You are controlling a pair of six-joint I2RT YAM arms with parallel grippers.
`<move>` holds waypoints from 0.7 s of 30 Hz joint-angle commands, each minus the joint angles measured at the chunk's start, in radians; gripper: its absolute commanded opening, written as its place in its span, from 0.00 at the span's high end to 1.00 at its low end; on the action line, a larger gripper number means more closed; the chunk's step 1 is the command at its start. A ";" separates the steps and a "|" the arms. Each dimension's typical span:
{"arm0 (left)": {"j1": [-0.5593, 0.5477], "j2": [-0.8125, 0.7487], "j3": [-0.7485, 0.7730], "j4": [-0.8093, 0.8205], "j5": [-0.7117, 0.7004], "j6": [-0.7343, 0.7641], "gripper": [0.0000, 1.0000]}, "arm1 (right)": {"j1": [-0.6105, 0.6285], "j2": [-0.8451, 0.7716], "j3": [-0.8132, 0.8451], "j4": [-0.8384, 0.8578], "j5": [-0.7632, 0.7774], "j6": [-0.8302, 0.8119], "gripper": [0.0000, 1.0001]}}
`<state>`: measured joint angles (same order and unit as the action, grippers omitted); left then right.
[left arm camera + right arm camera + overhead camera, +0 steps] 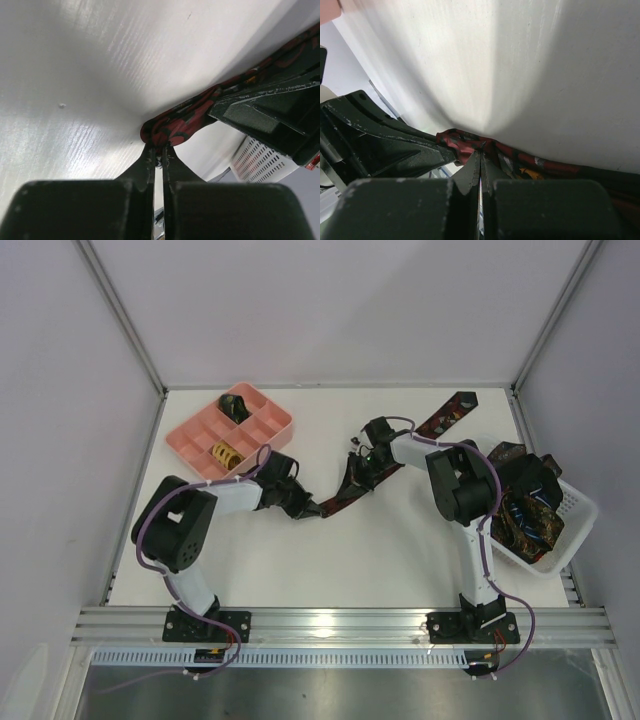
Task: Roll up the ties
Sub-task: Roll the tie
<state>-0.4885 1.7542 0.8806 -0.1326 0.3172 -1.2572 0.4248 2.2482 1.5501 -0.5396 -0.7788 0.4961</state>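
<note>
A dark tie with red patterning (440,423) lies diagonally across the white table, from the far right down toward the middle. My left gripper (311,508) is shut on its near end; the left wrist view shows the red and black fabric (185,122) pinched at the fingertips of the left gripper (160,151). My right gripper (358,468) is shut on the same tie a little farther along, where the cloth is bunched. In the right wrist view the tie (462,141) is pinched in the right gripper (481,154). The two grippers are close together.
A pink compartment tray (195,430) stands at the far left, with a dark rolled tie (237,405) and a yellow patterned roll (226,453) in it. A white mesh basket (572,523) at the right edge holds several loose ties (525,502).
</note>
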 commanded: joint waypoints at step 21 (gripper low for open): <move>0.011 -0.297 -0.043 -0.275 -0.213 0.246 1.00 | 0.173 -0.027 -0.030 0.023 0.085 0.006 1.00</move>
<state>-0.4854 1.4971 0.8162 -0.3511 0.1715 -1.0794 0.5770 2.2456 1.5494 -0.5003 -0.7719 0.5053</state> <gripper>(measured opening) 0.034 0.009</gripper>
